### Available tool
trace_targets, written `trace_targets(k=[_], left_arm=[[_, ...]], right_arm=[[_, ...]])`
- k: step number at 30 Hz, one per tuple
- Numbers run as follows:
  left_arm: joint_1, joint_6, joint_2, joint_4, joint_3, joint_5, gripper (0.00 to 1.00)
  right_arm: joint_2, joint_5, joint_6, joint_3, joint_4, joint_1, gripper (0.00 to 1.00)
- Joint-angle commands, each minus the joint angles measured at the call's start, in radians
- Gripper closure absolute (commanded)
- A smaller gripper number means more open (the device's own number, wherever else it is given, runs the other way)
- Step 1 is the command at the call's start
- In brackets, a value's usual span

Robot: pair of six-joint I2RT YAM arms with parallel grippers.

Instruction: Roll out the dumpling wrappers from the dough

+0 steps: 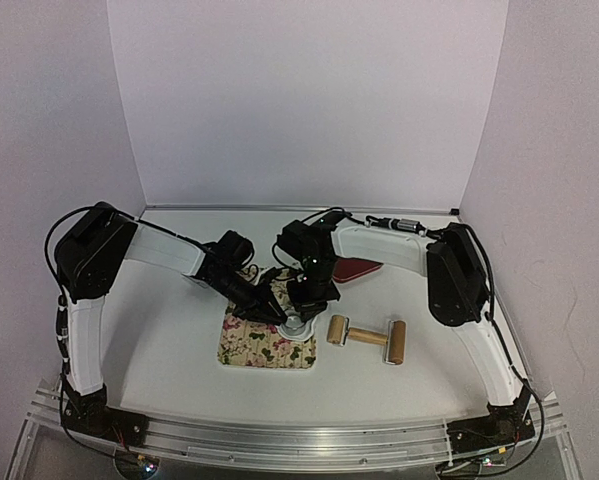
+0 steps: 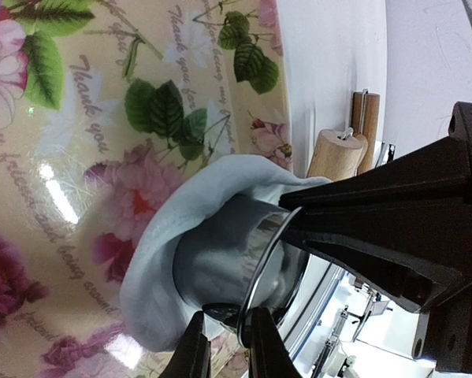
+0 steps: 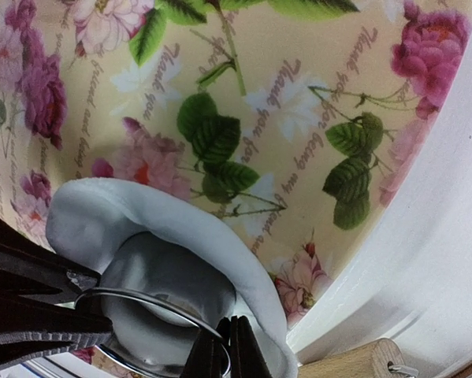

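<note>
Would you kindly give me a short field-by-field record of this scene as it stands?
left end effector: shut on rim of metal ring cutter
right end effector: shut on the same rim
metal ring cutter: set in dough, which curls up around it
dough: white sheet on floral mat
rolling pin: on table right of mat, untouched
red tray: behind mat, partly hidden

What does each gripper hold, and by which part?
Both hold the metal ring: the left fingers and the right fingers each pinch its thin rim.
</note>
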Motion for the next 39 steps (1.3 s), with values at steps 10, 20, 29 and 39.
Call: trace_targets(k=[10,20,29,39], left_arm=[[-0.018,0.059,0.168,-0.184,-0.016,-0.227,0.88],[-0.018,0.062,0.199,-0.201,0.008,-0.23,0.89],[-0.018,0.056,0.213,-0.232,0.015,-0.285,0.9],[-0.018,0.049,0.151,-0.221,0.037,-0.282,0.85]], right_arm=[[0.138,-0.066,-0.079,-0.155,-0.023,0.029,1.0],[0.148,-0.052,-0.098,-0.135,-0.026,0.028,1.0],[0.151,-0.076,-0.105,-0.039,-0.046,0.027,1.0],[0.157,-0.05,-0.11,0.011,-0.073,0.026,1.0]])
